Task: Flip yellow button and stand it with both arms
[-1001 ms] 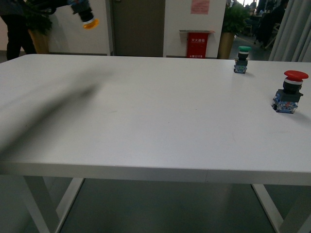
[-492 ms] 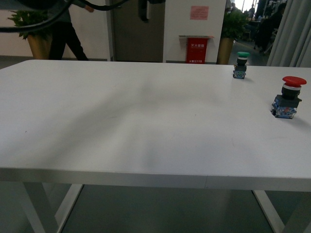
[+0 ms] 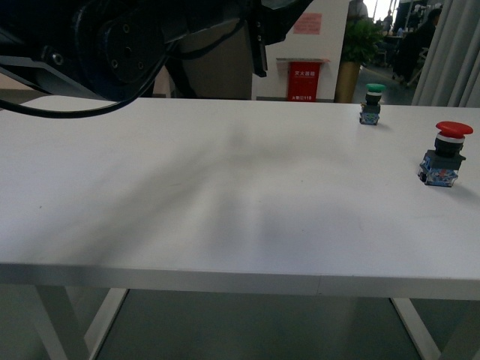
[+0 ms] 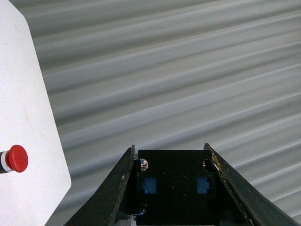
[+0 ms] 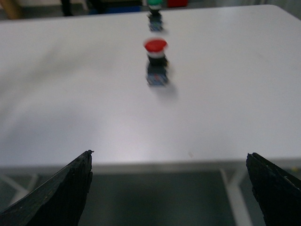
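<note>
In the left wrist view my left gripper [image 4: 170, 149] is shut on the yellow button [image 4: 171, 186]. Only its dark contact block with two blue squares shows between the fingers [image 4: 117, 188]; the yellow cap is hidden. It is held in the air beyond the table's corner [image 4: 28, 117]. In the front view a black arm [image 3: 127, 45] fills the upper left; neither the button nor the gripper tips show there. My right gripper [image 5: 169, 154] is open and empty, its fingers [image 5: 70, 193] wide apart off the table's near edge.
A red-capped button [image 3: 444, 154] stands near the white table's [image 3: 225, 210] right edge, and a green-capped button [image 3: 373, 103] stands at the back right. Both show in the right wrist view, red [image 5: 156, 61] and green [image 5: 154, 12]. The red one shows in the left wrist view [image 4: 13, 158].
A second ago the yellow button hung cap-down at the front view's top left. It then left that view, and a black arm now fills the upper left.
</note>
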